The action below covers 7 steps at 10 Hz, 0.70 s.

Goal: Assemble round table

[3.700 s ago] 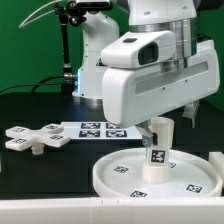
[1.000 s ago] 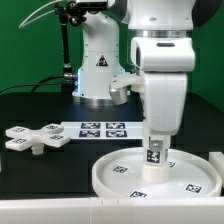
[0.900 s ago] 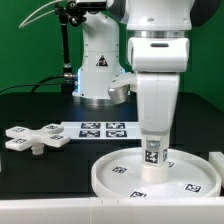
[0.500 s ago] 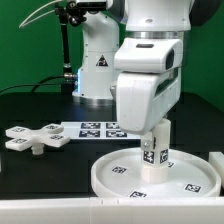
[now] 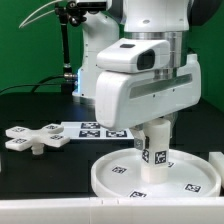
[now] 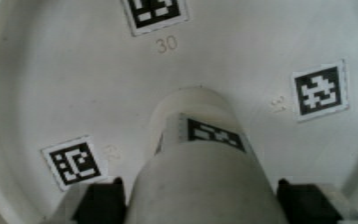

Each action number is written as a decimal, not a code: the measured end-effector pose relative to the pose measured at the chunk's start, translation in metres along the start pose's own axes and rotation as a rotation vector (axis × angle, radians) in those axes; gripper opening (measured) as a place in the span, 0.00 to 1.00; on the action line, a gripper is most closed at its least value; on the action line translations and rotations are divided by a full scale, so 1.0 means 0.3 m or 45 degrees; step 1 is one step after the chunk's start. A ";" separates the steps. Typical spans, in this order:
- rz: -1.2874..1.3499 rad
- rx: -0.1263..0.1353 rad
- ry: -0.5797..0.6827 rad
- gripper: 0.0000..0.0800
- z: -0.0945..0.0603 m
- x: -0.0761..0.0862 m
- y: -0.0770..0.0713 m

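Standing smooth cylinder leg point(image 5: 156, 152), white rimmed disc point(image 5: 104, 182)

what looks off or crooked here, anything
Nothing stands out. The leg stands upright in the middle of the disc, with the gripper closed on its upper end. The cross piece lies flat, apart, at the exterior view's left.

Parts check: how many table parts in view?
3: round disc in front, leg upright on it, cross piece at the exterior view's left. More may hide behind the arm.
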<state>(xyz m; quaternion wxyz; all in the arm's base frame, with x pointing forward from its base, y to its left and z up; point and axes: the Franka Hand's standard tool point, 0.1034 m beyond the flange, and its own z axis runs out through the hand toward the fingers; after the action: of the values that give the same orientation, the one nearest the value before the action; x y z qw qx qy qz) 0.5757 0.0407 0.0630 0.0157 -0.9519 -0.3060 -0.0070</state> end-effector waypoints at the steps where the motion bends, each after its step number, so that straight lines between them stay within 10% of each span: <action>1: 0.142 0.014 0.008 0.52 0.002 -0.001 -0.002; 7: 0.873 0.065 -0.002 0.52 0.005 -0.003 -0.015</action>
<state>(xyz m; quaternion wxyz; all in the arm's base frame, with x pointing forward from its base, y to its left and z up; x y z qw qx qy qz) 0.5725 0.0439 0.0615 0.0408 -0.9986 0.0316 0.0070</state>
